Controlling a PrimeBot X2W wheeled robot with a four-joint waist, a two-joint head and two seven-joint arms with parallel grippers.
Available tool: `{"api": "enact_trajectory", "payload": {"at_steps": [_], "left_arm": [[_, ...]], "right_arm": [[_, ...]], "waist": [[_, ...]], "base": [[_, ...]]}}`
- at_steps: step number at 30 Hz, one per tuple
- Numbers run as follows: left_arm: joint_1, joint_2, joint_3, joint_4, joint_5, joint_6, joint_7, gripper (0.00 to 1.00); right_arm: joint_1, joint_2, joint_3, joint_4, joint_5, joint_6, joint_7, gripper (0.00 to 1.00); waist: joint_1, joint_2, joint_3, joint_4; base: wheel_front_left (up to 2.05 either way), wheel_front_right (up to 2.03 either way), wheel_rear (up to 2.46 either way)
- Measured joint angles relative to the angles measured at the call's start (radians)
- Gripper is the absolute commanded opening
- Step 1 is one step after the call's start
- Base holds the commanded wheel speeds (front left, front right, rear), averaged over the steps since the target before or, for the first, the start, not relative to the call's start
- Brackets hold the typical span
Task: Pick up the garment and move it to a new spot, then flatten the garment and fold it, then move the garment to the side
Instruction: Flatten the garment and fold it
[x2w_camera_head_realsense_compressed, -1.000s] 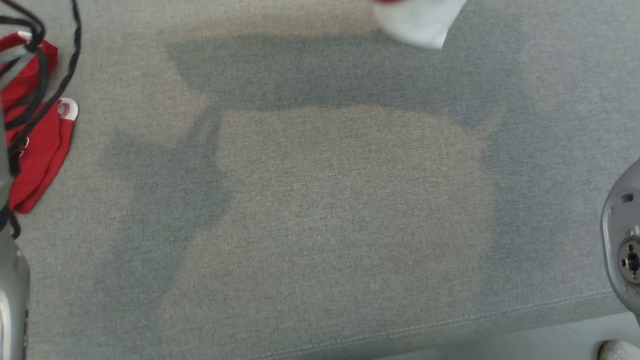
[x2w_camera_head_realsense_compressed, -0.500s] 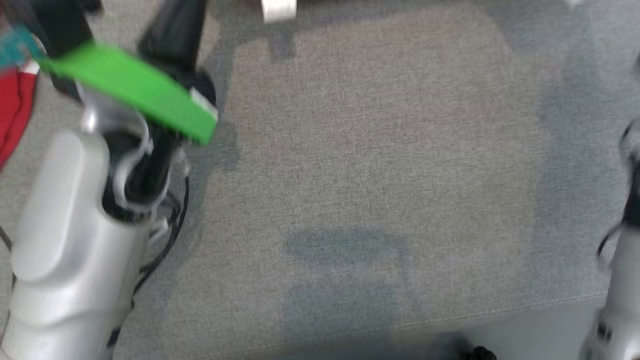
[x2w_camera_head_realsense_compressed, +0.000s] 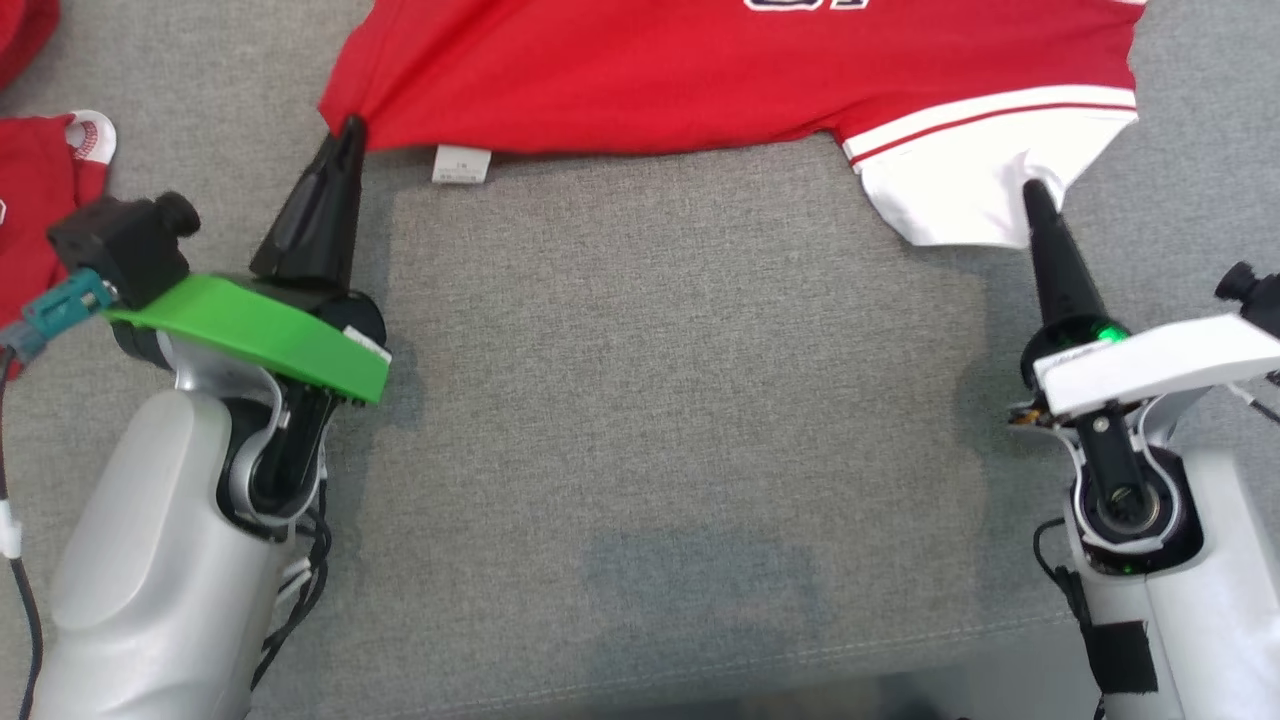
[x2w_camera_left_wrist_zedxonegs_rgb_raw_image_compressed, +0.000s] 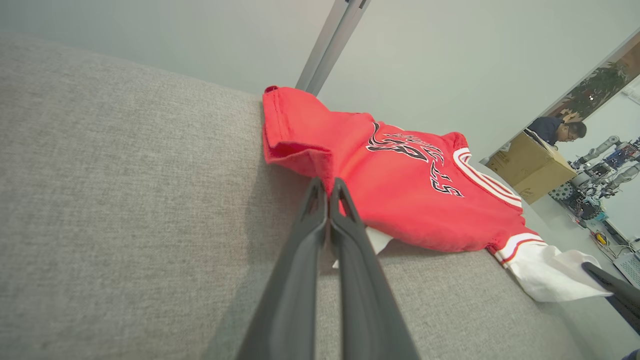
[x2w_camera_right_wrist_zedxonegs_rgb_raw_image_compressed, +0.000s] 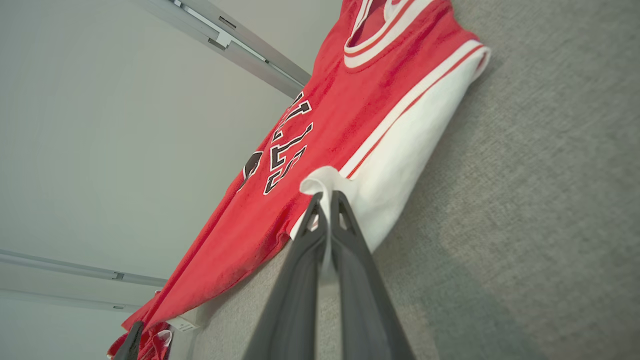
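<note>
The garment (x2w_camera_head_realsense_compressed: 640, 70) is a red jersey with black lettering and a white sleeve, spread along the far side of the grey fabric surface (x2w_camera_head_realsense_compressed: 680, 400). My left gripper (x2w_camera_head_realsense_compressed: 347, 128) is shut on its red hem corner, beside a white label (x2w_camera_head_realsense_compressed: 461, 164). My right gripper (x2w_camera_head_realsense_compressed: 1030, 190) is shut on the edge of the white sleeve (x2w_camera_head_realsense_compressed: 950, 190). In the left wrist view the garment (x2w_camera_left_wrist_zedxonegs_rgb_raw_image_compressed: 400, 190) lies ahead, its red edge pinched by the left gripper (x2w_camera_left_wrist_zedxonegs_rgb_raw_image_compressed: 327, 182). In the right wrist view the right gripper (x2w_camera_right_wrist_zedxonegs_rgb_raw_image_compressed: 327, 196) pinches a raised fold of the white sleeve (x2w_camera_right_wrist_zedxonegs_rgb_raw_image_compressed: 395, 170).
Another red garment (x2w_camera_head_realsense_compressed: 40, 200) lies at the far left of the surface. The surface's front edge with its seam (x2w_camera_head_realsense_compressed: 800, 650) runs along the bottom. Off to the right in the left wrist view are a person (x2w_camera_left_wrist_zedxonegs_rgb_raw_image_compressed: 555, 130) and a cardboard box (x2w_camera_left_wrist_zedxonegs_rgb_raw_image_compressed: 530, 167).
The head camera shows about the same view. Both arms and the red garment have come into view, with each gripper now pinching an edge of it.
</note>
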Motion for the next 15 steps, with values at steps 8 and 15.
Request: {"api": "enact_trajectory", "payload": {"at_steps": [8, 15], "left_arm": [[0.132, 0.036, -0.069, 0.030, 0.001, -0.007, -0.026, 0.00], [0.244, 0.051, -0.080, 0.039, 0.000, -0.008, -0.048, 0.00]], "right_arm": [[0.149, -0.004, 0.033, -0.028, -0.076, 0.025, 0.030, 0.00], [0.315, -0.060, 0.030, -0.058, -0.098, 0.004, 0.084, 0.00]], "waist": [[0.0000, 0.0000, -0.104, -0.013], [0.0000, 0.0000, -0.191, -0.021]], "base": [[0.00, 0.00, 0.00], [0.00, 0.00, 0.00]]}}
